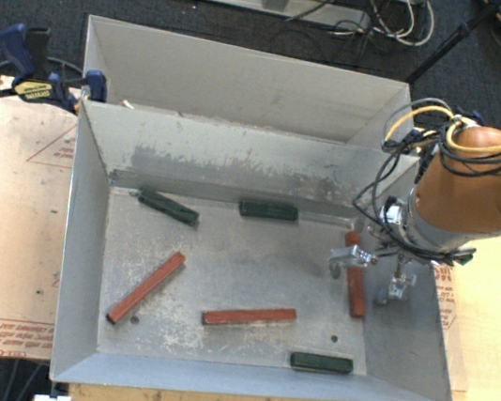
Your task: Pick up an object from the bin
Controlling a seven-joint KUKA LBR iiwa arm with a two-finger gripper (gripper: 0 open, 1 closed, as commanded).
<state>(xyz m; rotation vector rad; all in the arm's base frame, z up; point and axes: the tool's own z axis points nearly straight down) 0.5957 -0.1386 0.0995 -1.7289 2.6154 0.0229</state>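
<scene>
we see end effector (373,277) spread | over red bar (356,300), right side of bin (86,215) | dark green bar (321,362) lies nearer

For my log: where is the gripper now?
In the camera view the gripper is at the right side of the bin, over a red bar; a dark green bar lies nearer the front.

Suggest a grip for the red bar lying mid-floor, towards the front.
Take the red bar at mid-length, coming straight down, jaws closing across its narrow width. It lies flat, angled slightly off left-right, with bare floor along both long sides.
</scene>
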